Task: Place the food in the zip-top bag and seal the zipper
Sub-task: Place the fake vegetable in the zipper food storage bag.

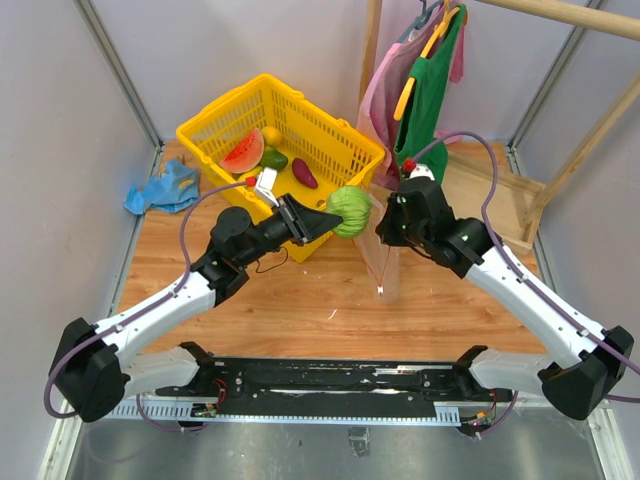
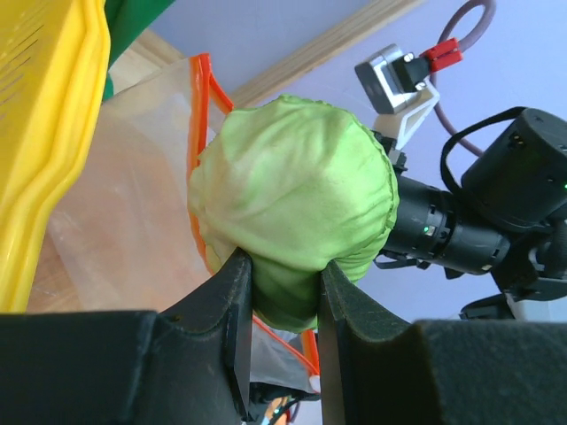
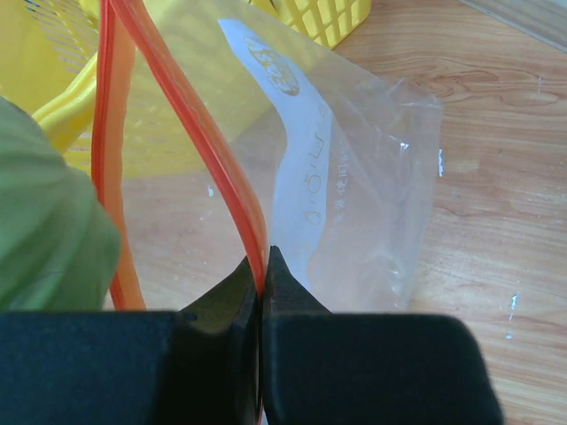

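Between left gripper (image 2: pixel 282 276) fingers (image 2: pixel 232 305), part-open, melon (image 2: pixel 292 190) clamped, at 9 o'clock of right gripper (image 3: pixel 263 263), pinched tight on zipper (image 3: pixel 221 168).

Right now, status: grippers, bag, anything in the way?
Left gripper shut on green melon, at bag mouth. Right gripper shut on zipper, bag hanging open. Yellow basket close beside, other food inside.

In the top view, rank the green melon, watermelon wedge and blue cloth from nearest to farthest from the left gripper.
1. Green melon, held in the left gripper.
2. Watermelon wedge, inside the basket.
3. Blue cloth, at the table's left edge.
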`<action>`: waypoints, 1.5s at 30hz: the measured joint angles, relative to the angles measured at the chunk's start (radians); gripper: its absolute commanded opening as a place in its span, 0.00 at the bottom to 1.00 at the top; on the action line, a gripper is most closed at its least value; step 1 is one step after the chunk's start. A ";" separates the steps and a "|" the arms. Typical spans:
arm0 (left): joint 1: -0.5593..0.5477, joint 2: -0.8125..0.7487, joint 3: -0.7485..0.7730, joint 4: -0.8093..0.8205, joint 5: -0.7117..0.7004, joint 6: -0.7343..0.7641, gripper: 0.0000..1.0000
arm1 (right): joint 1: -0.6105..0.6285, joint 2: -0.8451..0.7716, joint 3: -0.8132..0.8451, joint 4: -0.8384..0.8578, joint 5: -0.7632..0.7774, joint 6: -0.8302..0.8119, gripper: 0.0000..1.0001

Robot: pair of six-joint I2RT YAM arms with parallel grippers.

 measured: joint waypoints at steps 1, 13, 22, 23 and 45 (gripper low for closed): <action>0.000 -0.015 -0.012 0.003 -0.011 -0.003 0.00 | 0.000 -0.003 -0.004 0.002 -0.002 0.004 0.01; -0.002 -0.029 -0.034 0.051 -0.026 -0.036 0.00 | 0.000 0.002 -0.018 0.011 -0.045 0.046 0.01; -0.025 0.022 -0.046 0.295 0.013 -0.101 0.00 | 0.000 0.031 -0.018 0.021 -0.079 0.052 0.01; -0.030 0.034 -0.046 0.307 0.019 -0.106 0.00 | 0.000 0.032 -0.018 0.021 -0.080 0.051 0.01; -0.047 0.045 -0.068 -0.045 -0.092 0.047 0.00 | -0.012 -0.050 -0.018 0.080 -0.087 0.021 0.01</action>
